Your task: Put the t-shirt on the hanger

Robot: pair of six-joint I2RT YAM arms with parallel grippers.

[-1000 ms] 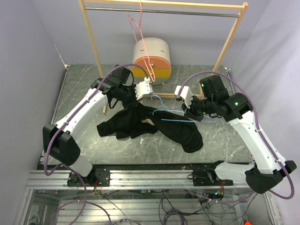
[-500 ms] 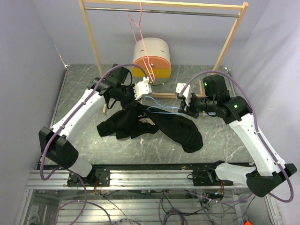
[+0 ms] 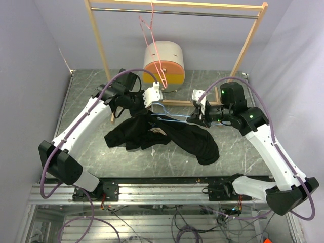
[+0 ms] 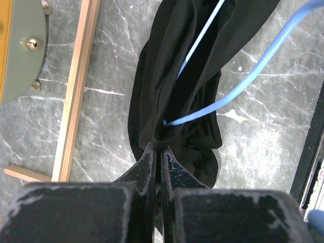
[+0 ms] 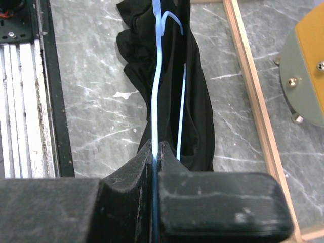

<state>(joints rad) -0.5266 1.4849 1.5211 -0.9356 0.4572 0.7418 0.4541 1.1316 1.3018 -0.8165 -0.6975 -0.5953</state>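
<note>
The black t-shirt (image 3: 152, 134) lies bunched on the table middle, partly lifted at its top. The light-blue wire hanger (image 3: 172, 117) runs across it between the two grippers. My left gripper (image 3: 143, 110) is shut on a fold of the t-shirt (image 4: 172, 91), with the hanger wire (image 4: 243, 81) passing through the cloth just beyond the fingertips. My right gripper (image 3: 196, 118) is shut on the hanger wire (image 5: 156, 101), which runs straight out from its jaws over the t-shirt (image 5: 197, 111).
A wooden clothes rack (image 3: 174, 6) stands at the back, its base rail (image 4: 76, 91) near the shirt. A pink-red wire hanger (image 3: 152, 35) hangs from its bar. A white and orange round container (image 3: 163, 63) stands behind.
The left gripper has hardly moved. The right gripper has swung left, carrying the hanger level across the shirt's raised top.
</note>
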